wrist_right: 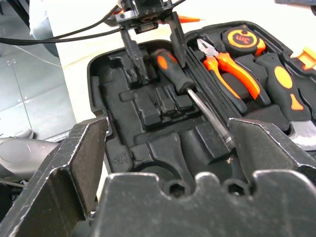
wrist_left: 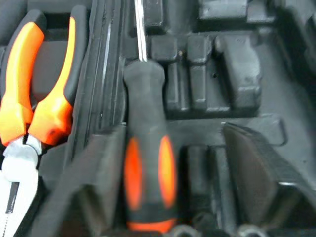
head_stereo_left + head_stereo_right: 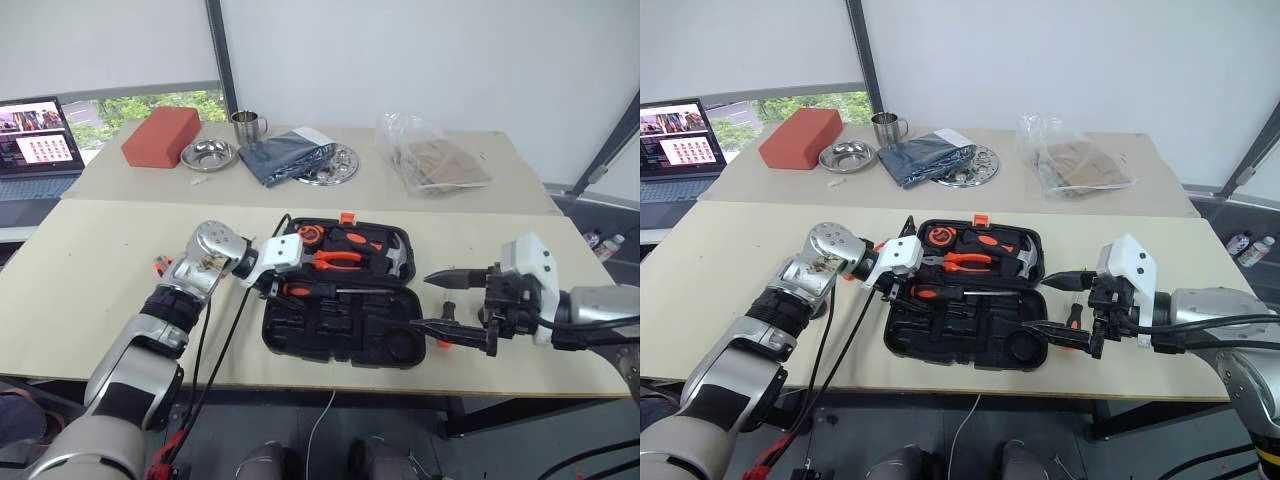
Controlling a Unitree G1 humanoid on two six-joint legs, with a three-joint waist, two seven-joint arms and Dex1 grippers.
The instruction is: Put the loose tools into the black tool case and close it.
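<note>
black tool case [image 3: 340,330] lies open on pale table [image 3: 100,260]; left end effector [image 3: 272,283] and right end effector [image 3: 448,304] both spread.

Laptop [image 3: 38,140] cut off at the frame edge, screen content unreadable

The black tool case [image 3: 340,335] lies open on the table, a black-and-orange-handled screwdriver [image 1: 185,84] resting inside it.

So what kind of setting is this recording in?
Probably an indoor lab or office test space: plain work tables set against white roller blinds, a laptop at the side, and assorted props such as the open black tool case laid out.
</note>
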